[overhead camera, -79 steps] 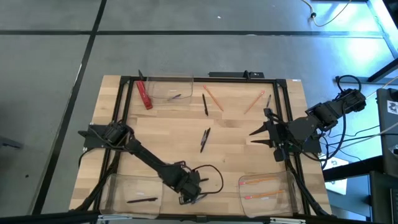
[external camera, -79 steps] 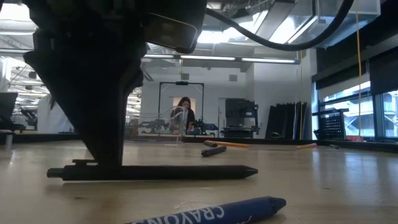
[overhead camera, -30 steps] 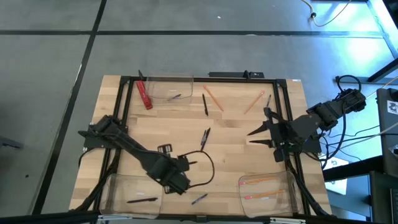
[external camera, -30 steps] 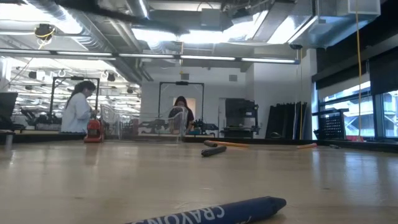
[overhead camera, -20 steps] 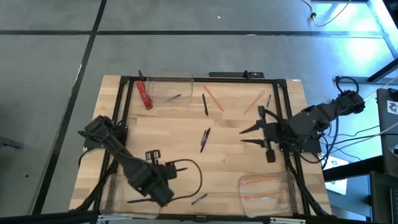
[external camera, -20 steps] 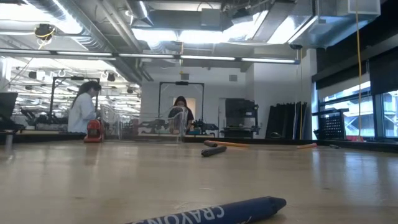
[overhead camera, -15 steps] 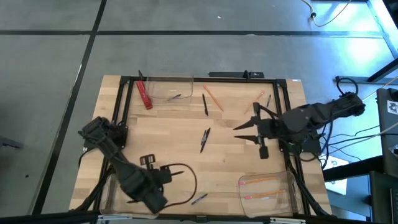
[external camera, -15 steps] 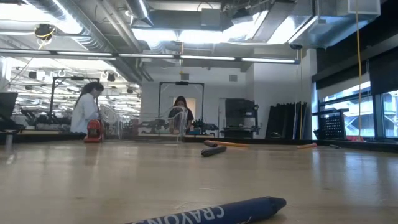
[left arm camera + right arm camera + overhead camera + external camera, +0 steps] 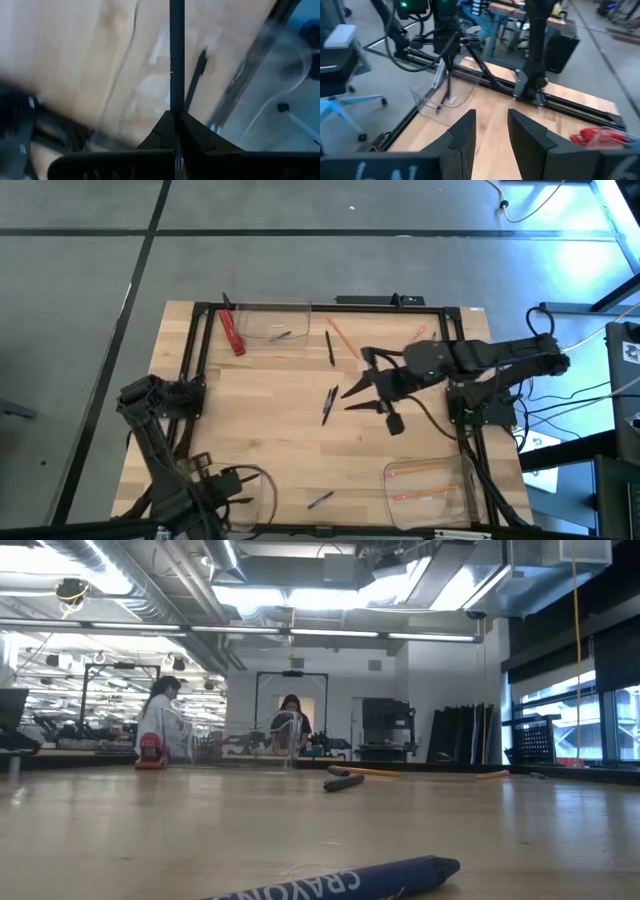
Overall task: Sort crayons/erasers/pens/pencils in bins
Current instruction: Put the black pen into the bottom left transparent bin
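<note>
My left pincer [image 9: 175, 117] clamped a pen [image 9: 176, 50] over the bin [image 9: 262, 485], my right pincer [image 9: 345, 398] gaped empty; a tilted release could miss

A pale wooden tabletop [image 9: 280, 430] fills the middle of the high view, on a grey floor [image 9: 300, 270]. A red flat strip [image 9: 232, 332] lies near its upper-left corner. In the low view's left background, a person [image 9: 165, 725] in white stands by a red object [image 9: 150, 750].
</note>
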Controlling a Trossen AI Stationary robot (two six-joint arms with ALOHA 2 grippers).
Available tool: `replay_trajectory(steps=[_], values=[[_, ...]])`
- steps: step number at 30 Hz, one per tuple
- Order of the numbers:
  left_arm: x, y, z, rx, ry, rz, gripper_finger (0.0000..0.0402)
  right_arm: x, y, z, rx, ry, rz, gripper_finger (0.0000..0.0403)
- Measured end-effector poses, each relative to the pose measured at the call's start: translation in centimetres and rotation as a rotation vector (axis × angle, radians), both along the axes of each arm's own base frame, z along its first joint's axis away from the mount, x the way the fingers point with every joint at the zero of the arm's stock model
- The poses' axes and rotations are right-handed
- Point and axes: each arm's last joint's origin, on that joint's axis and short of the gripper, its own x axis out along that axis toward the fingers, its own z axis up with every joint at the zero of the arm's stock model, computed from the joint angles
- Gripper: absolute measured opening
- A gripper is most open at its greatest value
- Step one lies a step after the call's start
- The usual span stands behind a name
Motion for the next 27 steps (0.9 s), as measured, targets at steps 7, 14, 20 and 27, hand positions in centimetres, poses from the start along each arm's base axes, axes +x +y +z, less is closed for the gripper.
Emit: replay_trajectory(steps=[7,14,20,27], values=[[-3.3,-1.4,-1.9,0.013,0.114,0.051,0.0000,2.7,-0.3,-0.5,0.000,0.029,0.058,0.0115],[-4.4,-1.6,-3.3,0.048,0.167,-0.053,0.0000,3.6,-0.7,-1.1,-0.005,0.050,0.037,0.0115],[-4.3,-1.5,-5.2,0.068,0.155,-0.108,0.0000,3.7,-0.8,-1.1,-0.006,0.051,0.035,0.0115],[-3.6,-1.2,-7.3,0.068,0.122,-0.121,0.0000,3.7,-0.7,-1.1,-0.002,0.051,0.033,0.0115]])
